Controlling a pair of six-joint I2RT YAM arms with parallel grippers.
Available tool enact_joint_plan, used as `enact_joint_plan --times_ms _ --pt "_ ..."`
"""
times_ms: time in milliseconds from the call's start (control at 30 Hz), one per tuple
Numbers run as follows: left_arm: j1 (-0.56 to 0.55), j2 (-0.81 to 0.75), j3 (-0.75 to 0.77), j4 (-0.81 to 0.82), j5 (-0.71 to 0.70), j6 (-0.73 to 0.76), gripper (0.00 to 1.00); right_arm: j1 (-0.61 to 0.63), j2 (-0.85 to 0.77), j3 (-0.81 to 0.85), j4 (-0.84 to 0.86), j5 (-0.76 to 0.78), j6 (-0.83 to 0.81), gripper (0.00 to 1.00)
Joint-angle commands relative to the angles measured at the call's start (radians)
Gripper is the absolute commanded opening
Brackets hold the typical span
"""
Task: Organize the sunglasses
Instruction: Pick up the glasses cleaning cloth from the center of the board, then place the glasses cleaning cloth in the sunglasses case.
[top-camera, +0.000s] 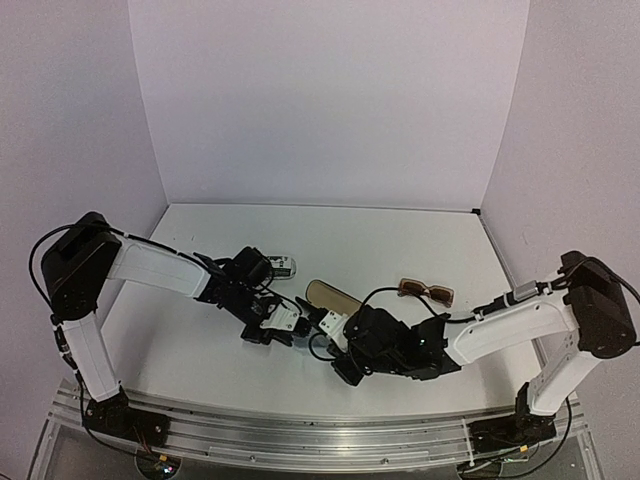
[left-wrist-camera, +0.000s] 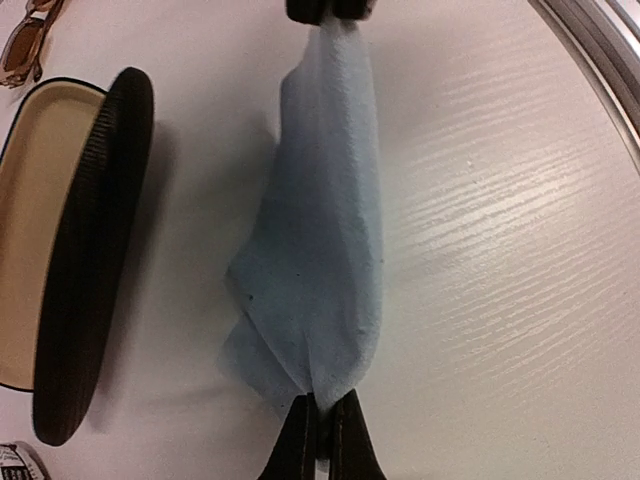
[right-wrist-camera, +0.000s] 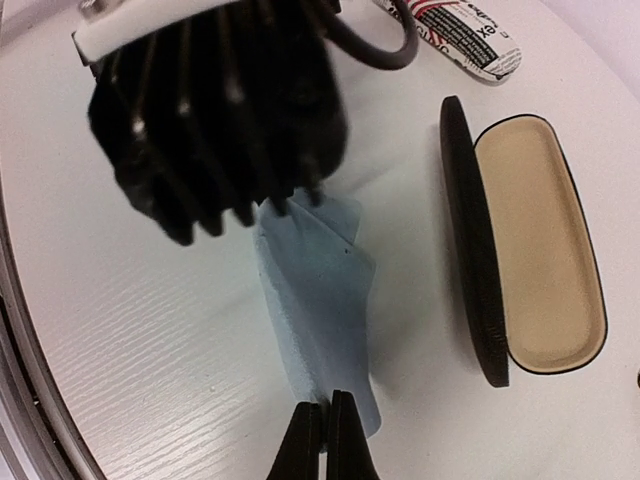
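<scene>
The brown sunglasses (top-camera: 427, 290) lie on the table right of centre, folded; they also show at the top left of the left wrist view (left-wrist-camera: 25, 40). The white sunglasses are out of view. My left gripper (left-wrist-camera: 322, 420) is shut on one end of a pale blue cloth (left-wrist-camera: 320, 230). My right gripper (right-wrist-camera: 326, 420) is shut on the other end of the cloth (right-wrist-camera: 320, 300). The cloth hangs stretched and folded between the two, just above the table. In the top view the left gripper (top-camera: 300, 326) and the right gripper (top-camera: 338, 345) face each other near the front centre.
An open black case (top-camera: 335, 298) with a beige lining lies just behind the grippers; it also shows in the left wrist view (left-wrist-camera: 60, 250) and the right wrist view (right-wrist-camera: 530, 250). A striped black-and-white case (top-camera: 283, 266) lies further back left. A metal rail (left-wrist-camera: 600, 50) runs along the near table edge.
</scene>
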Motion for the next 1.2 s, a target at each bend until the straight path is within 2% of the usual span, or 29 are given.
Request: enact_joint_plan --times_ms 0,267,633,867,1167 --pt "0.005 0.004 0.125 -0.147 -0.01 -0.084 0.0 -0.024 -0.054 0.03 -0.014 -0.016 -0.011 0.0" --pt "0.01 0.007 0.278 -0.332 -0.064 -0.108 0.0 -0.05 -0.119 0.049 -0.043 -0.016 -0.02 0.0" --pt "0.022 0.027 0.467 -0.408 -0.11 -0.118 0.0 -0.109 -0.167 0.097 -0.05 0.008 -0.024 0.0" --pt "0.032 0.062 0.507 -0.27 -0.149 -0.085 0.0 -0.192 -0.125 0.13 -0.048 0.043 -0.077 0.0" --pt "0.044 0.132 0.479 -0.048 -0.169 0.024 0.0 -0.28 -0.024 0.177 -0.044 0.03 -0.162 0.0"
